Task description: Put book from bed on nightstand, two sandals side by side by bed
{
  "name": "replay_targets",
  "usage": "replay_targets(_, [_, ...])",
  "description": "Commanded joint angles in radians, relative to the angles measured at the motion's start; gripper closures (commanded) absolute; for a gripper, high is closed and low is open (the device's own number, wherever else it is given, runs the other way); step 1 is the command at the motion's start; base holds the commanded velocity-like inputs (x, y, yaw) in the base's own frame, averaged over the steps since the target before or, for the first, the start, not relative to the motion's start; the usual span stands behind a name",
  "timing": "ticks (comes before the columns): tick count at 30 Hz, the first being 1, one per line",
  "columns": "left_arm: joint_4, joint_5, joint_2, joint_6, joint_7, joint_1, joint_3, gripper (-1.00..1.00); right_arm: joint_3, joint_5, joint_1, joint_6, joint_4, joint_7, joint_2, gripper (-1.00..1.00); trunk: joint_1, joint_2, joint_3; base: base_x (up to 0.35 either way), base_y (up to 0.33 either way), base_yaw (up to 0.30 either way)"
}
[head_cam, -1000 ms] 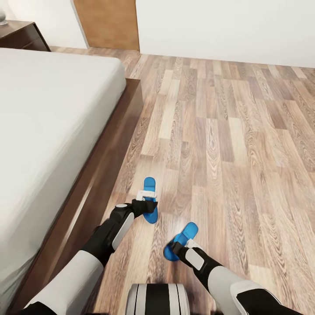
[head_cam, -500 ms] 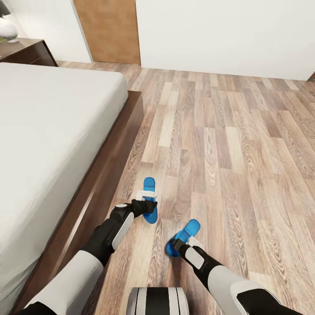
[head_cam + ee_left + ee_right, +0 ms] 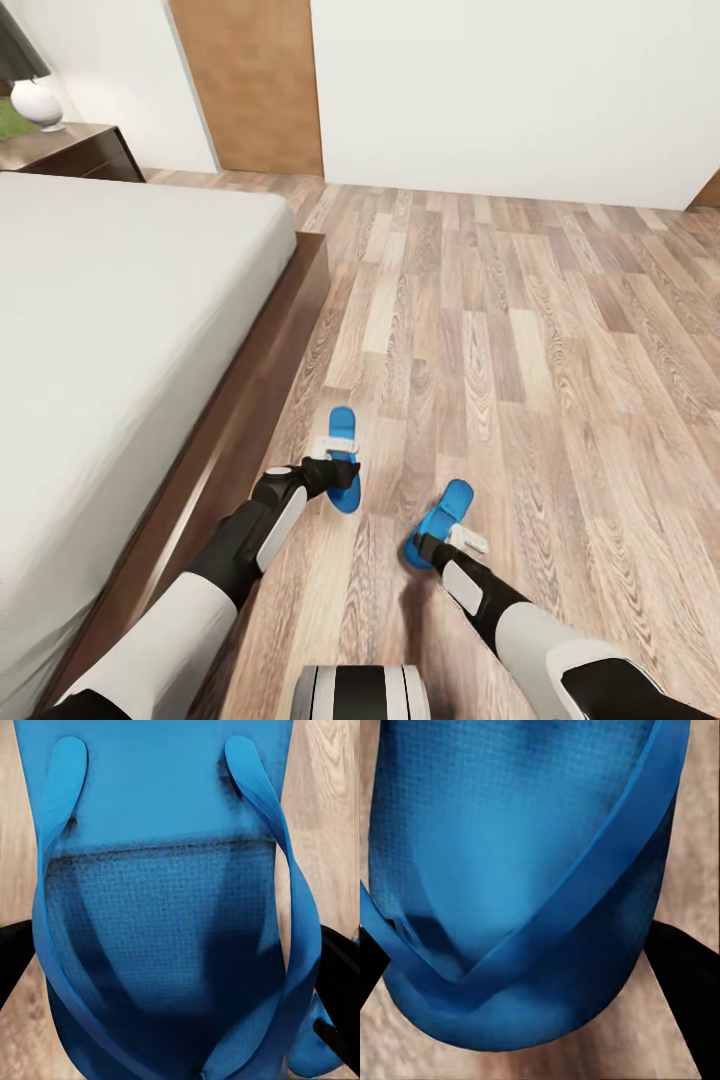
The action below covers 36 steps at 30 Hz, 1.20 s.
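Two bright blue sandals are held just above the wood floor beside the bed [image 3: 120,300]. My left gripper [image 3: 337,462] is shut on the sandal nearer the bed frame [image 3: 342,420]; the left wrist view shows its strap and sole [image 3: 165,907] between black fingers [image 3: 341,967]. My right gripper [image 3: 450,537] is shut on the other sandal [image 3: 452,498], whose rounded end [image 3: 510,870] sits between dark fingers [image 3: 682,975]. This second sandal is angled to the right, about a sandal's length from the first. The nightstand [image 3: 85,150] stands at the bed's far corner. The book is out of view.
A lamp with a white base [image 3: 38,100] sits on the nightstand. A brown door panel [image 3: 250,85] and a white wall [image 3: 500,90] close the far side. Wood-plank floor [image 3: 560,330] stretches to the right of the bed frame [image 3: 275,360].
The camera has tilted up, showing more of the nightstand and lamp. My right gripper has carried its sandal to the right and slightly forward. The left gripper and its sandal have held still.
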<state>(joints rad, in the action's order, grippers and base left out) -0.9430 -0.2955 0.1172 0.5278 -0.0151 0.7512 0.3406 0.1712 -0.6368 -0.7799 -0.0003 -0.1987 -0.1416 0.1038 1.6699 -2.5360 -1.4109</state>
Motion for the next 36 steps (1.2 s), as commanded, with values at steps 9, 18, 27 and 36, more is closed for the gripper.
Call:
replay_targets(9, [0.004, -0.001, 0.005, 0.005, 0.0, 0.0, 0.001, 1.0, 0.114, 0.053, 0.001, -0.11, -0.004, 0.003, -0.085, 1.0, -0.004, 0.002, 0.034, 0.0, 0.0, 0.0])
replay_targets(18, [0.003, -0.001, 0.004, 0.004, 0.001, 0.0, 0.0, 1.0, 0.157, 0.083, 0.002, -0.163, -0.122, 0.017, -0.221, 1.0, -0.008, 0.004, 0.069, 0.0, -0.025, 0.0])
replay_targets(27, [0.003, -0.001, 0.004, 0.003, 0.003, 0.0, 0.0, 1.0, 0.235, 0.083, 0.002, -0.164, -0.125, 0.027, -0.23, 1.0, -0.012, 0.006, 0.104, 0.0, -0.3, 0.0])
replay_targets(36, [0.018, -0.001, 0.008, 0.0, 0.001, 0.001, 0.0, 1.0, 0.236, 0.083, 0.002, -0.164, -0.133, 0.136, -0.269, 1.0, -0.016, 0.008, 0.139, 0.0, -0.19, 0.0])
